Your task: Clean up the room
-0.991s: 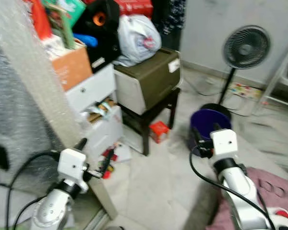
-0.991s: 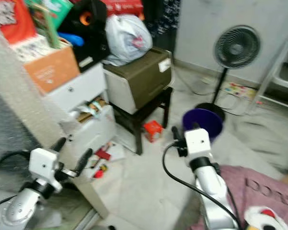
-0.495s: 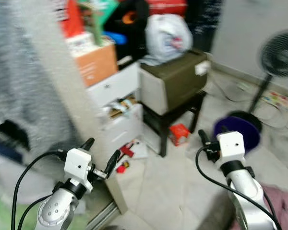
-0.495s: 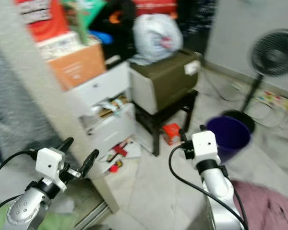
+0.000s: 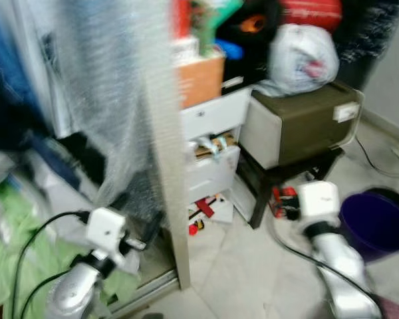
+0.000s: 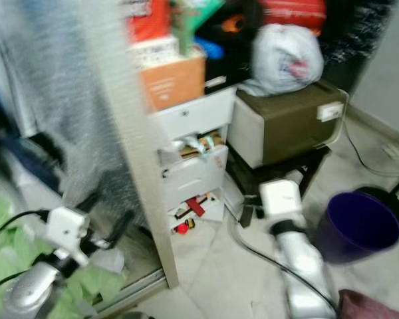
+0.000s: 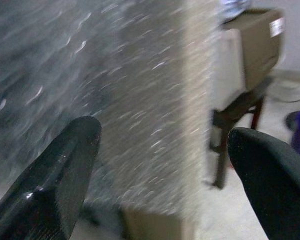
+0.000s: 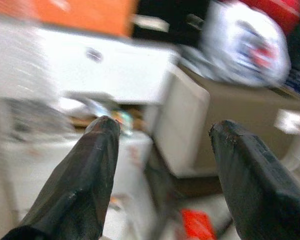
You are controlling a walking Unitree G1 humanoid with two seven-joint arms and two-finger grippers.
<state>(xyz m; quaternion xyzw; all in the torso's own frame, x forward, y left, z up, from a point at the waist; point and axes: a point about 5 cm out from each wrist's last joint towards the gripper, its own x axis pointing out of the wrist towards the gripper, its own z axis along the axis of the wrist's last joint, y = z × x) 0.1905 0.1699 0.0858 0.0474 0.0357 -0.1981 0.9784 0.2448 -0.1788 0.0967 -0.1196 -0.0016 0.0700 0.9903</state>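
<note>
**Inspector:** Cluttered storeroom, frames blurred. Landmark is the white drawer unit (image 5: 209,143), its middle drawer open and stuffed with odds and ends. What stands beside it?

**Assistant:** A tall panel wrapped in bubble film (image 5: 123,100) leans just in front of it, on the robot's left. On the other side a dark low table (image 5: 286,176) carries an olive-and-cream box (image 5: 299,126), with a white plastic bag (image 5: 302,50) on top. An orange carton (image 5: 201,80) sits on the drawer unit.

**Inspector:** Loose items for tidying?

**Assistant:** Small red bits and paper (image 5: 203,209) lie on the floor at the foot of the drawers. A red item (image 5: 282,194) lies under the table. A purple bucket (image 5: 376,222) stands beyond the table. Green cloth (image 5: 13,266) is heaped past the panel, well away from the drawers.

**Inspector:** Pincers?

**Assistant:** Left pincer (image 7: 160,150) is held low before the panel, fingers spread, nothing between them. Right pincer (image 8: 162,150) faces the drawers and the box, fingers likewise spread and holding nothing.
</note>
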